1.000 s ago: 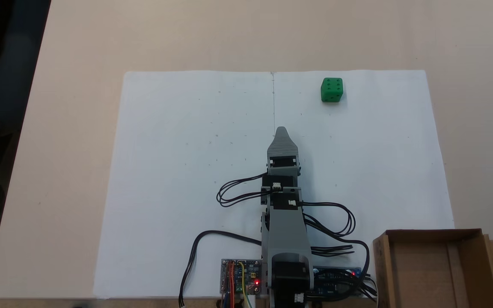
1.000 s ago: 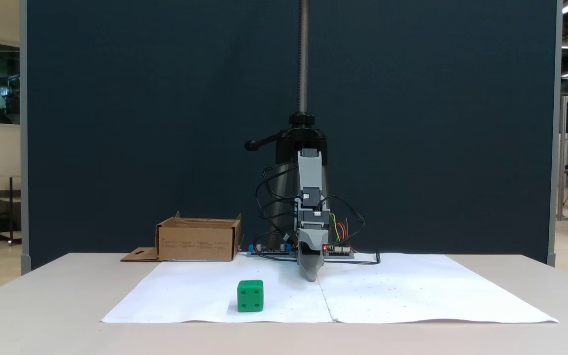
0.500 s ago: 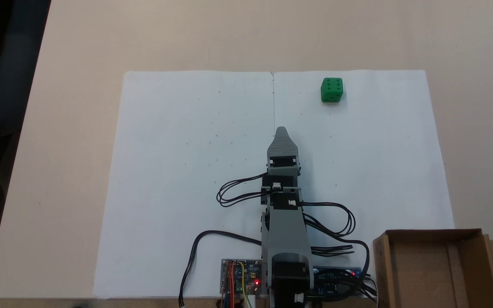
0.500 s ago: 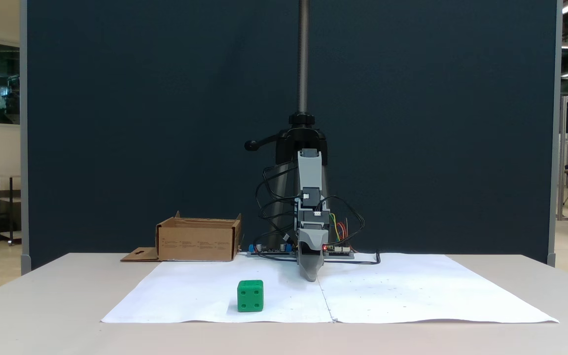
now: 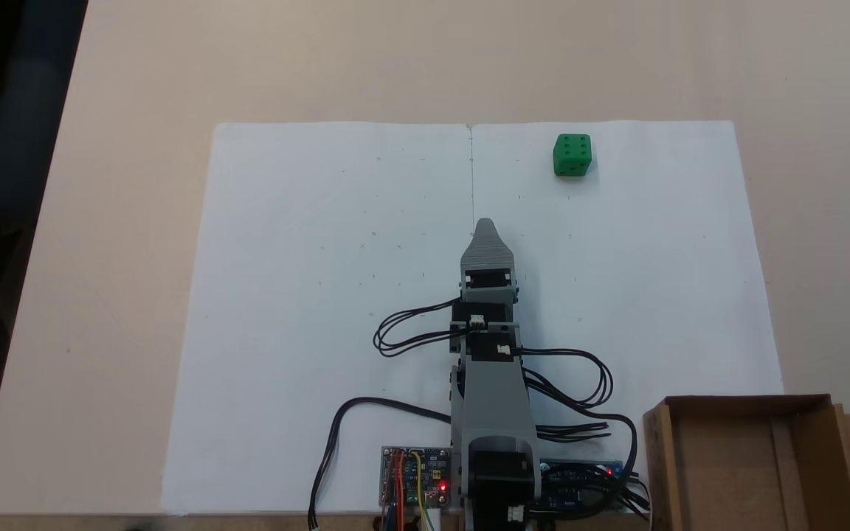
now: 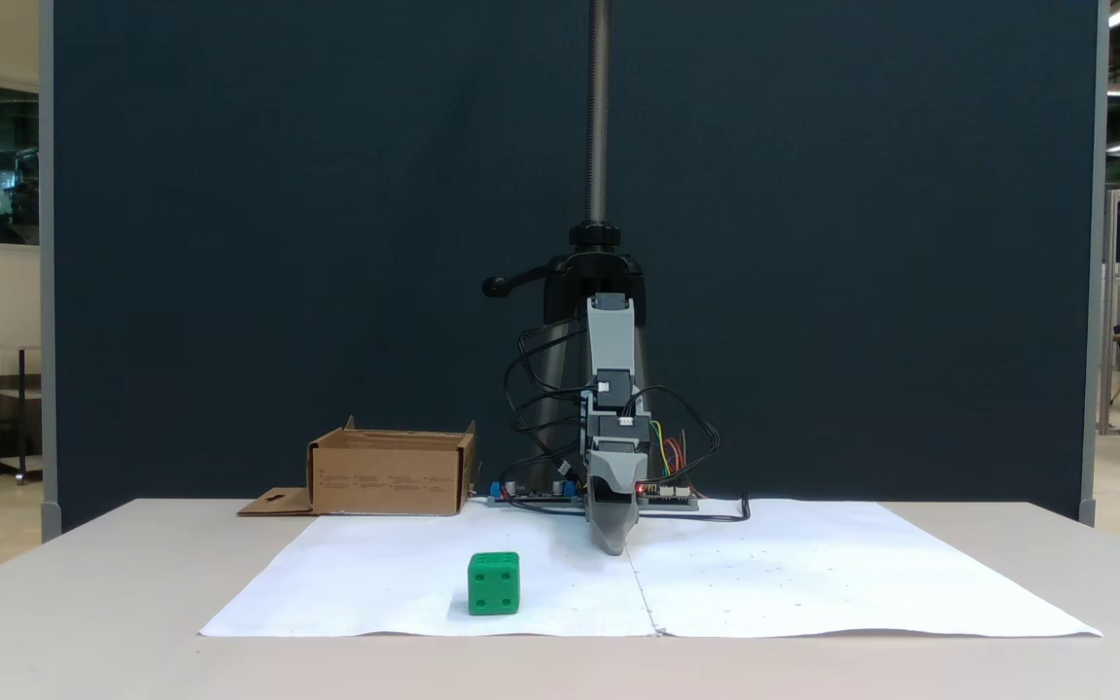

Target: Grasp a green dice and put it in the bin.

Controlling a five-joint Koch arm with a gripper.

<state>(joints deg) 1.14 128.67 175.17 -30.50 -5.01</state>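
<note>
The green dice (image 5: 572, 155) sits alone on the white paper, far up and to the right in a fixed view from above; in the front fixed view the green dice (image 6: 494, 583) is nearest the camera, left of centre. My gripper (image 5: 485, 223) rests low over the paper's centre line, well short of the dice and to its left, tip (image 6: 612, 546) down at the sheet. Its jaws lie one over the other and a single tip shows. The bin (image 5: 746, 402), a brown cardboard box, stands beside the arm's base; its front wall (image 6: 385, 478) shows at the back left.
Control boards and loose black cables (image 5: 580, 413) lie around the arm's base (image 5: 499, 479). A white paper sheet (image 5: 307, 295) covers the middle of the table. A black stand with a pole (image 6: 599, 146) rises behind the arm against a dark panel.
</note>
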